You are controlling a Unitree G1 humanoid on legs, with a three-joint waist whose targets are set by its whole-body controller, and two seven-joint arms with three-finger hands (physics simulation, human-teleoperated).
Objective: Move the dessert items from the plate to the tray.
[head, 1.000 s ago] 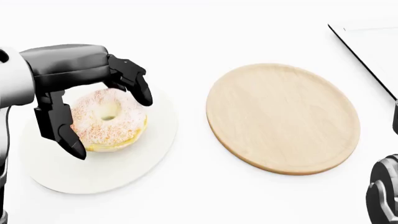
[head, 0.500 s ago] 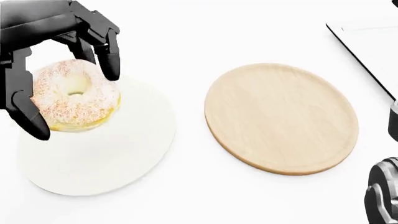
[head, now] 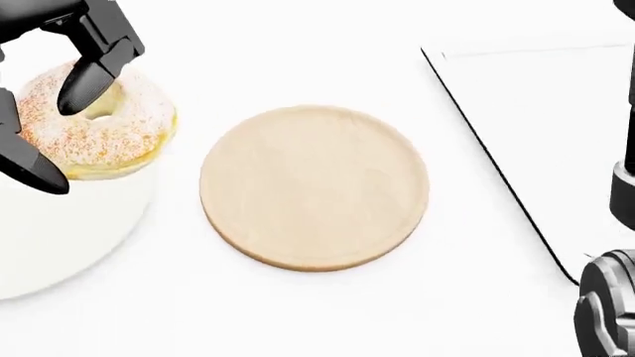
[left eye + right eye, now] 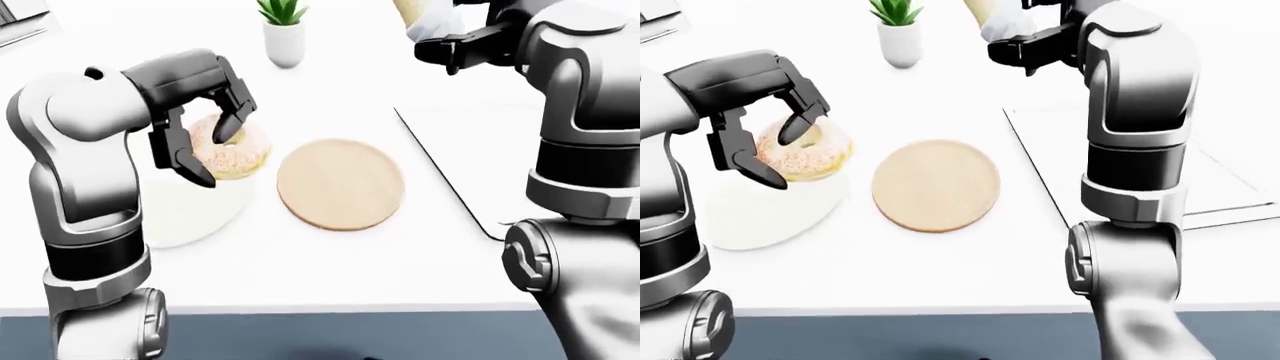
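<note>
Doughnut (image 3: 94, 126) sits clamped in my left hand (image 4: 195, 124) — one finger lying over its top beside the hole, another pressed on its outer edge — and it looks lifted clear over the right-hand rim of the white plate (image 3: 59, 238) in the head view. What matters for my next move is direction: the wooden board (image 3: 316, 186) lies just to the doughnut's right, and the tray (image 3: 556, 126), white with a dark edge, lies further right again, beyond the board. So I judge the carry must run rightward across the board, a long reach for the left arm. My right hand (image 4: 1025, 34) is raised high near the potted plant (image 4: 897, 30), above the tray's far end, and seems closed on something pale — I cannot tell what.
</note>
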